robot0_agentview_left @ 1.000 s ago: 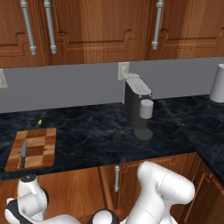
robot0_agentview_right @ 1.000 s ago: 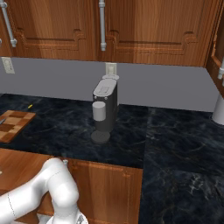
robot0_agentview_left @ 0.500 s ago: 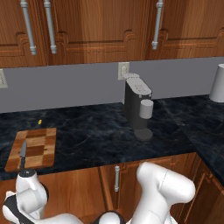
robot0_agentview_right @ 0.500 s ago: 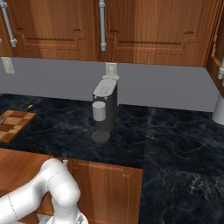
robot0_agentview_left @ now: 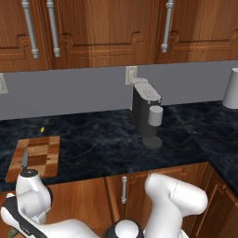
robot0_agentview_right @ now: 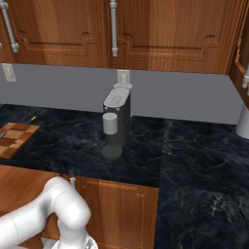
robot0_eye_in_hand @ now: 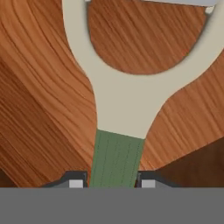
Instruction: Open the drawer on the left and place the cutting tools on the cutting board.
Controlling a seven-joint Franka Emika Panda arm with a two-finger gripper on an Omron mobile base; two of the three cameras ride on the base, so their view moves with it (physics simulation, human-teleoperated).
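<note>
Kitchen: wood cabinets [robot0_agentview_left: 107, 28], dark marble counter [robot0_agentview_left: 97, 139], coffee machine [robot0_agentview_left: 146, 111].

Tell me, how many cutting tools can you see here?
2. A knife lies on the left part of the cutting board on the counter. A green-handled peeler sits between the gripper tips, over wood. Others may be hidden.

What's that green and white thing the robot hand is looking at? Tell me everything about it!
That is the peeler. It has a ribbed green handle at the bottom and a pale, cream-coloured head that splits into a Y-shaped fork, with a thin grey blade bar across the top. It looks like plastic with a metal blade. It lies over reddish-brown wood. The gripper has one dark finger tip on each side of the green handle, holding it.
</note>
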